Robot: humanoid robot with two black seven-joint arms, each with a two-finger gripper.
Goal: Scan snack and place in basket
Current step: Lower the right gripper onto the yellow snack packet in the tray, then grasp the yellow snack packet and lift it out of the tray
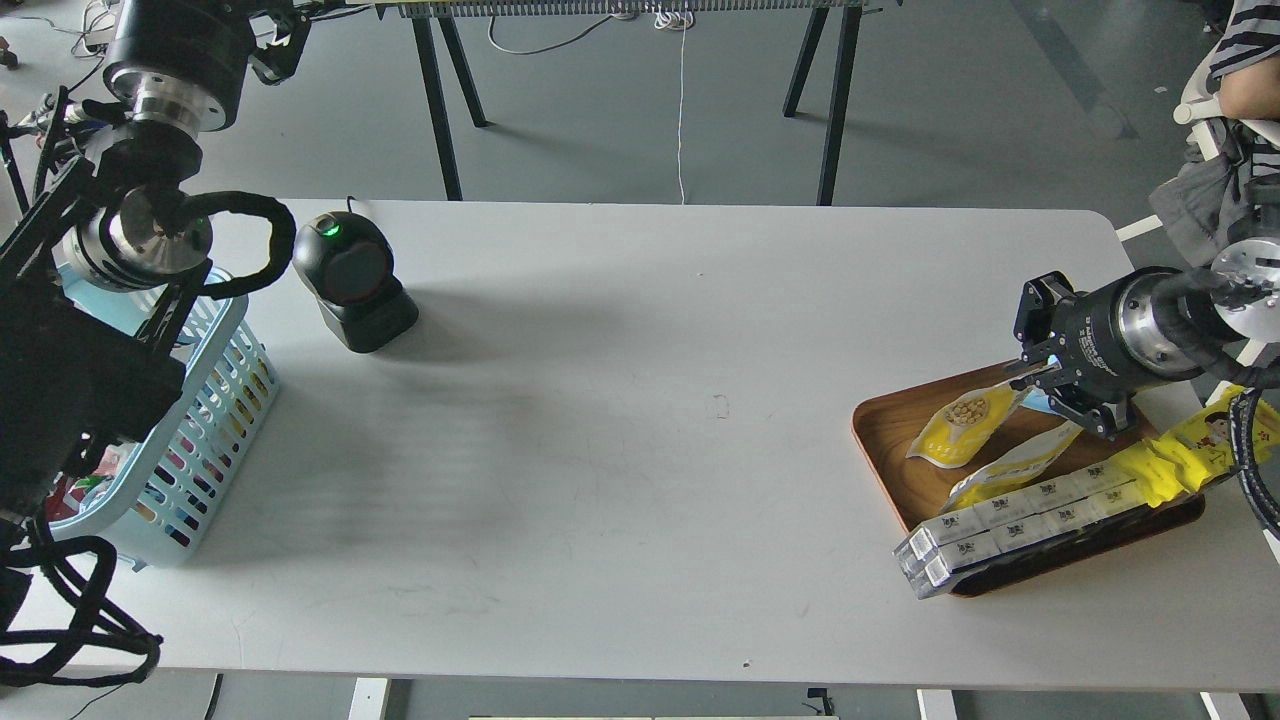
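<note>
rightward, the right tool sat at the snack's white top edge, grip state not discernible, pouch lying in the wooden tray on the bench, the basket well apart at far left, left tool unseen.

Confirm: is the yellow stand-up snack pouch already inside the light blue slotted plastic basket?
No, the yellow snack pouch lies on the brown wooden tray at the table's right, far from the light blue basket.
</note>
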